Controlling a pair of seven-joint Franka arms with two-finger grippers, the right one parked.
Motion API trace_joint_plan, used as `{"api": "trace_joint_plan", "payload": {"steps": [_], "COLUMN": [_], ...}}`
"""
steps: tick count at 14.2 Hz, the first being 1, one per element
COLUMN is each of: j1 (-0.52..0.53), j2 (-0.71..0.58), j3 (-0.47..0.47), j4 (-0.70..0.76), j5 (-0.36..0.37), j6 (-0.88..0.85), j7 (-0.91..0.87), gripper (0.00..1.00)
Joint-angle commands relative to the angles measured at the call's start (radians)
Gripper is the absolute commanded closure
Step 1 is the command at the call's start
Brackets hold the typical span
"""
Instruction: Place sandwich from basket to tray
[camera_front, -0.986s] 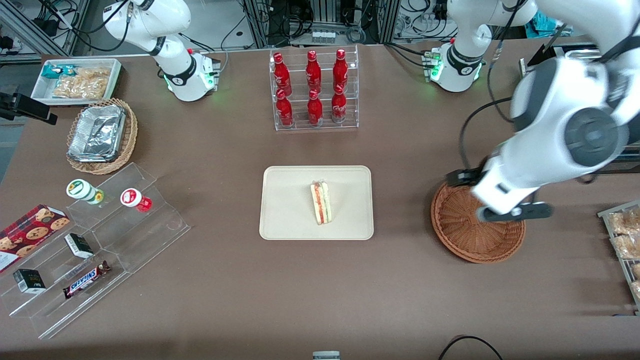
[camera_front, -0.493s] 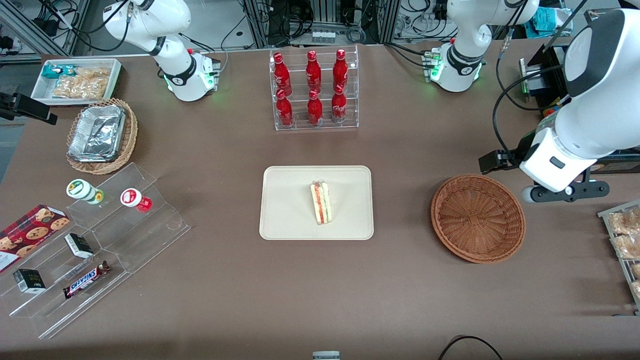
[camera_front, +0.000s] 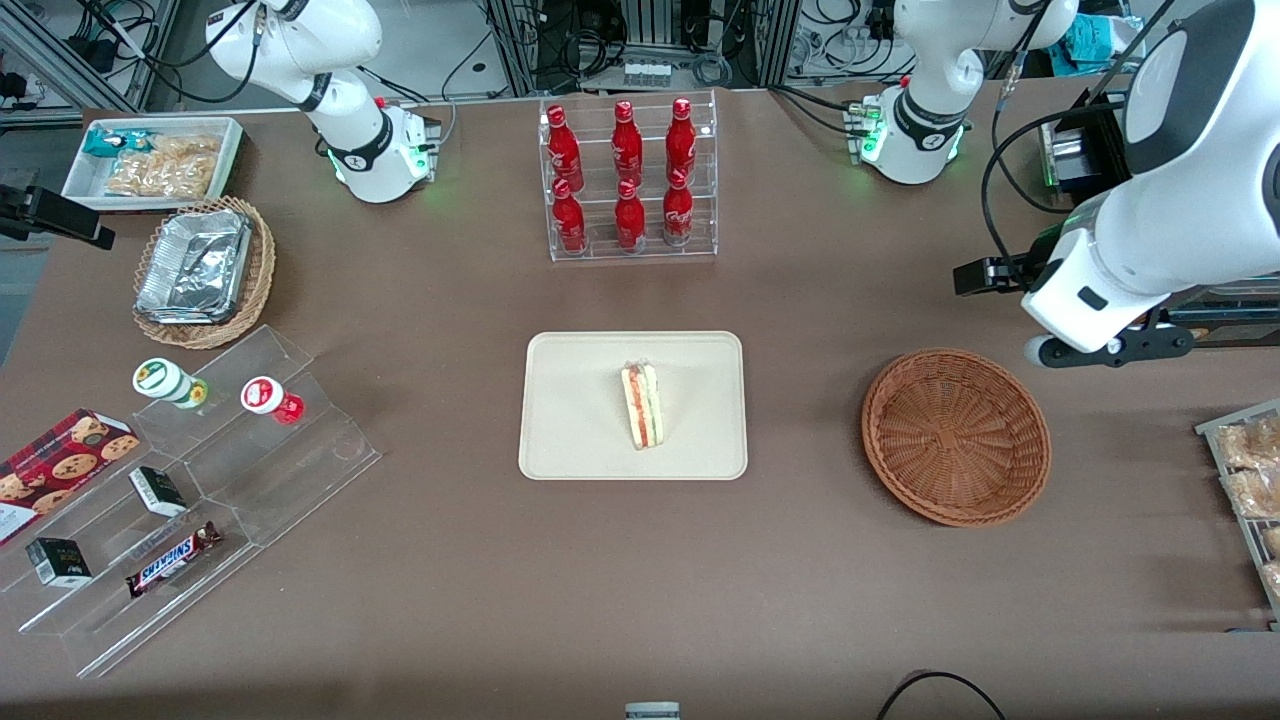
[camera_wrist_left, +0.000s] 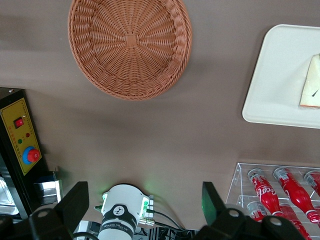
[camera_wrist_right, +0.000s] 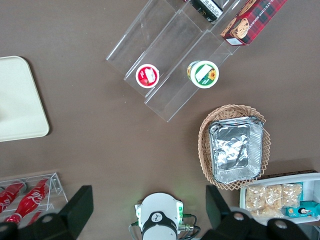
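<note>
Sandwich (camera_front: 641, 406) is sitting on the tray (camera_front: 570, 400) in the middle of the table, a bit toward the tray's working-arm side, with its red and green cut edge facing up and bare tray all round it. It's nowhere near the rim, and nothing else is on the tray. The gripper (camera_wrist_left: 142, 210) is well apart from it, up in the air over bare table toward the working arm's end, farther from the front camera than the basket (camera_front: 956, 436). Its fingers (camera_wrist_left: 74, 204) are spread wide with nothing between them, so it's let go. From the wrist camera you can see the basket with nothing in it, plus a corner of the tray with a bit of pale bread showing at the frame's edge. There's a wide strip of brown table between tray and basket, and another open stretch between the tray and the bottle rack (camera_front: 628, 180), which is farther from the front camera. Nearer the front camera than the tray it's just plain table. Toward the parked arm's end there's a clear stepped stand (camera_front: 190, 500) with snacks on it, well away from the tray. A control box (camera_wrist_left: 20, 145) with a red button sits near the working arm's base.
</note>
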Motion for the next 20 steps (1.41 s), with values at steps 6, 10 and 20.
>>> {"api": "trace_joint_plan", "payload": {"steps": [6,10,20], "j1": [0.129,0.122,0.130], "j2": [-0.155,-0.221,-0.139], "j3": [-0.004,-0.017,-0.016], "j4": [-0.188,-0.283,-0.165], "j5": [0.037,0.028,0.014], "j6": [0.115,0.183,0.214], "j7": [0.017,0.016,0.019], "gripper": [0.00,0.00,0.00]}}
